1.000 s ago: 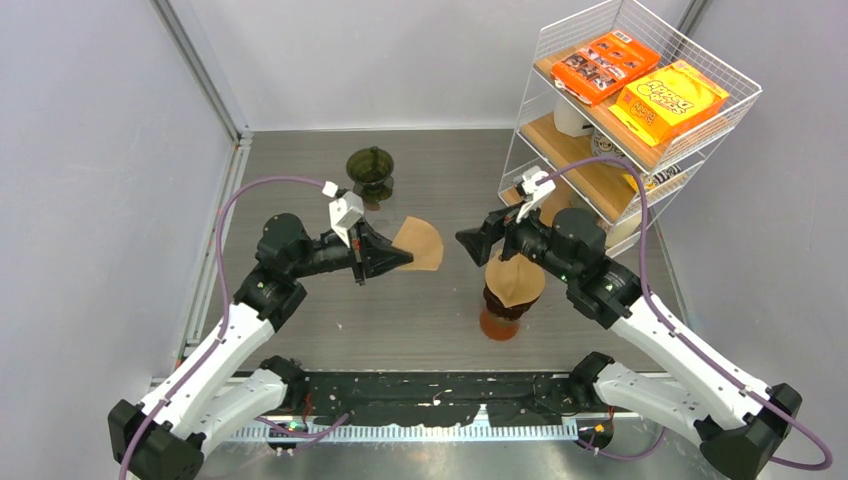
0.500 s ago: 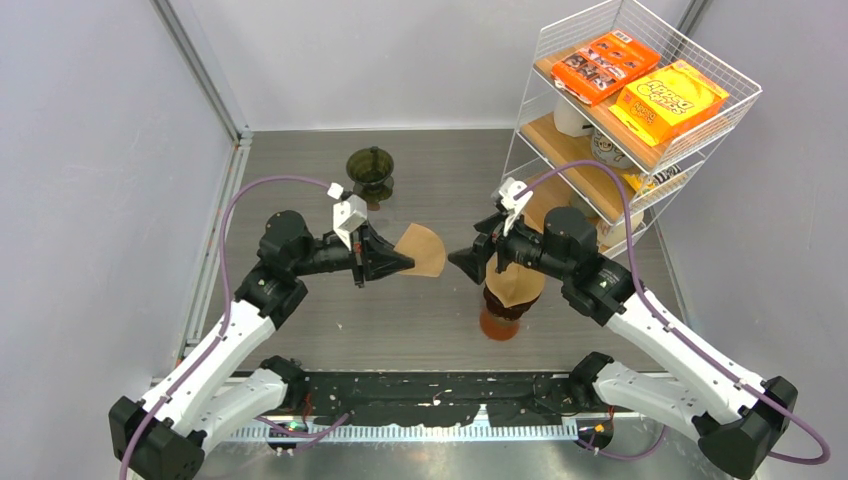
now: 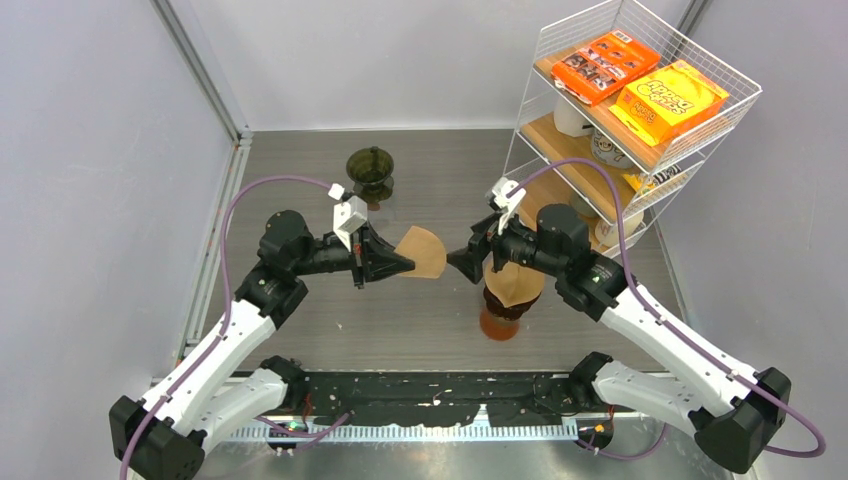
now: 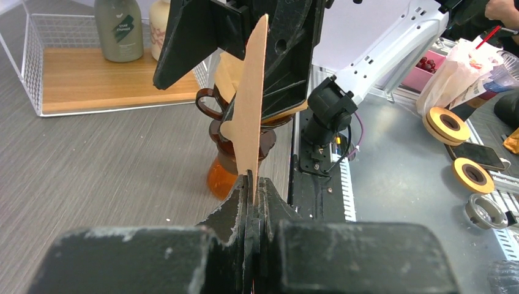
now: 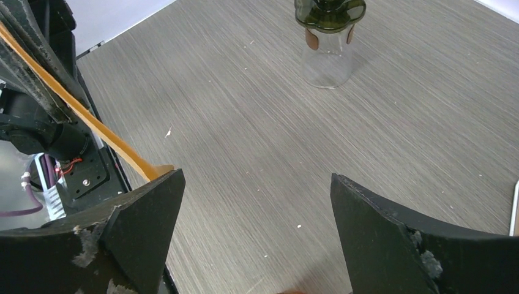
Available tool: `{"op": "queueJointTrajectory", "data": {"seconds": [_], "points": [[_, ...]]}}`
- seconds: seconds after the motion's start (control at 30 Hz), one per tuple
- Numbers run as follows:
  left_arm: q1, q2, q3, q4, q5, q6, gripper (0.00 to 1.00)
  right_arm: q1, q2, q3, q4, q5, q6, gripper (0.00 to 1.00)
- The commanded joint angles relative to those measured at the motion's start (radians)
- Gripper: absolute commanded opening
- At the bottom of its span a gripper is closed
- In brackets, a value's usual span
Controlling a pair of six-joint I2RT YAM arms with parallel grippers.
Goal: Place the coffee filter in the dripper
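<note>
My left gripper point(image 3: 403, 263) is shut on the edge of a flat brown paper coffee filter point(image 3: 424, 250) and holds it upright above the table's middle. In the left wrist view the filter point(image 4: 254, 104) stands edge-on between the shut jaws point(image 4: 252, 184). My right gripper point(image 3: 463, 262) is open, its tips just right of the filter and not touching it. In the right wrist view the filter's edge point(image 5: 92, 122) lies beside the left fingertip point(image 5: 153, 202). A dark green dripper point(image 3: 371, 168) on a glass stands at the back and also shows in the right wrist view point(image 5: 329, 12).
An amber holder point(image 3: 503, 305) with more brown filters stands under my right wrist, also in the left wrist view point(image 4: 223, 174). A white wire rack point(image 3: 620, 110) with orange boxes and jars fills the back right. Grey walls close the left and back.
My right gripper has moved left, closer to the held filter, staying open. My left gripper and the filter have hardly moved.
</note>
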Motion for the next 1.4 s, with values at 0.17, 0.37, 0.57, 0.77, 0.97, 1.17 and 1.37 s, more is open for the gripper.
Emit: {"op": "queueJointTrajectory", "data": {"seconds": [0.17, 0.37, 0.57, 0.77, 0.97, 1.17, 1.37], "points": [[0.004, -0.001, 0.032, 0.045, 0.0, -0.008, 0.0, -0.003, -0.005, 0.032, 0.066, -0.103, 0.01, 0.95], [0.004, 0.0, 0.03, 0.043, -0.018, -0.008, 0.0, -0.003, -0.021, 0.027, 0.053, -0.132, 0.006, 0.95], [0.004, 0.0, 0.031, 0.041, -0.033, -0.008, 0.0, -0.003, -0.051, 0.015, 0.026, -0.13, -0.009, 0.95], [0.004, 0.005, 0.034, 0.037, -0.044, -0.01, 0.0, -0.003, -0.082, -0.001, 0.024, -0.172, -0.014, 0.96], [0.004, 0.004, 0.031, 0.038, -0.053, -0.015, 0.0, -0.003, -0.081, 0.001, 0.023, -0.188, -0.009, 0.95], [0.004, 0.003, 0.031, 0.036, -0.066, -0.019, 0.0, -0.003, -0.072, 0.005, 0.016, -0.217, -0.004, 0.95], [0.004, 0.004, 0.032, 0.034, -0.084, -0.02, 0.0, -0.003, -0.06, 0.009, 0.012, -0.241, 0.009, 0.95]]}}
